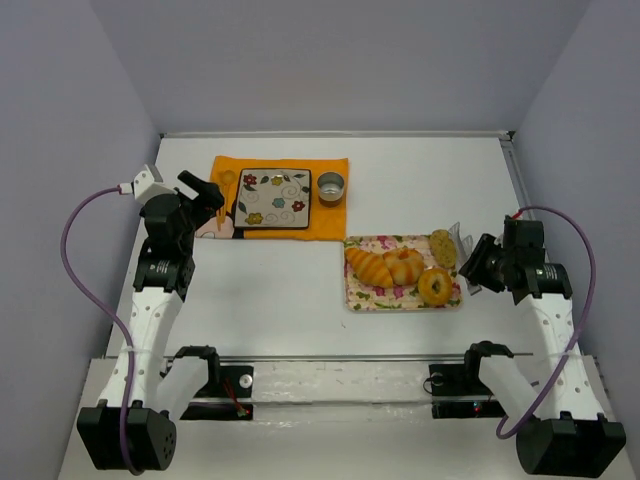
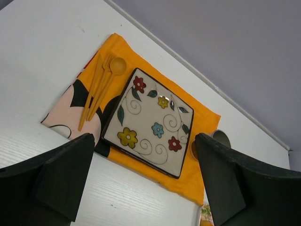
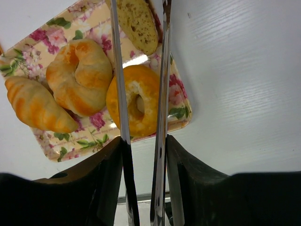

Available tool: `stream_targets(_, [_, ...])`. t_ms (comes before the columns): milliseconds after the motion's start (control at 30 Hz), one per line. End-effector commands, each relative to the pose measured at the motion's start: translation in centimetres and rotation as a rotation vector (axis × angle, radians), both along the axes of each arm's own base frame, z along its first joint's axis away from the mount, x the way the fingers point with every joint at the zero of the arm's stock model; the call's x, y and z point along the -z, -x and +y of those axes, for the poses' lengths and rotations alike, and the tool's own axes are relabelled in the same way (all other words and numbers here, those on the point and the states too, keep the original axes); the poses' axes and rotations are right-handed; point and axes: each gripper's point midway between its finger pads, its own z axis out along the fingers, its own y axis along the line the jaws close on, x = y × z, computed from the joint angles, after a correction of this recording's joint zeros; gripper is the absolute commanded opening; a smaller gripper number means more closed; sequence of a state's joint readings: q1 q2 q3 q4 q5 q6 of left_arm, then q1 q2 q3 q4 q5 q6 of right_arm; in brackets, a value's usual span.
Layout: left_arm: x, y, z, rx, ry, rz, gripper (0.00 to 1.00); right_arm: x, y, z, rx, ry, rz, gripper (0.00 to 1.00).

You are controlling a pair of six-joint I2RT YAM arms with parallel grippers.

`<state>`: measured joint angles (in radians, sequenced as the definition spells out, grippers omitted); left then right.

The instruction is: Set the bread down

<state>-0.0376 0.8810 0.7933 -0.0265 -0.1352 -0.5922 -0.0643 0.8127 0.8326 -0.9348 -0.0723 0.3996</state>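
Right wrist view: right hand (image 3: pixel 145 141) is closed on a pair of metal tongs (image 3: pixel 162 70), black fingers clamped on the outside of the two blades. The blades run straight ahead of the hand, a narrow gap between them.

The bread (image 3: pixel 138 21), a small speckled tan oval, sits ahead of the hand between the blades near their tips, over the far corner of the floral tray (image 3: pixel 186 117). Cannot tell whether the blades pinch it or whether it rests on the tray.

Ring doughnut (image 3: pixel 141 80) lies on the tray under the blades, nearer the hand than the bread. A curled golden roll (image 3: pixel 80 75) is to its left, and the striped croissant (image 3: pixel 37 106) further left. The tray stands on the white tabletop (image 3: pixel 235 70).

Left wrist view: left hand (image 2: pixel 143 141) is open, fingers wide apart and holding nothing. Ahead of it are a square flowered plate (image 2: pixel 150 122) on an orange cloth (image 2: pixel 207 117), with orange cutlery (image 2: pixel 101 84) left of the plate
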Motion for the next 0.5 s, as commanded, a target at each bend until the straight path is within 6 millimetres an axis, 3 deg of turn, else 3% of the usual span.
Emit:
stream_targets(0, [-1.6, 0.0, -0.1, 0.004, 0.005, -0.068, 0.99, -0.6, -0.5, 0.8, -0.047, -0.022, -0.039, 0.45])
stream_targets(200, [-1.3, -0.1, 0.0, 0.0, 0.002, -0.061, 0.99, 0.0, -0.5, 1.5, -0.09, -0.046, -0.017, 0.44])
stream_targets(467, [-1.2, -0.2, 0.0, 0.0, 0.002, -0.057, 0.99, -1.0, -0.2, 3.1, -0.201, -0.094, -0.065, 0.43])
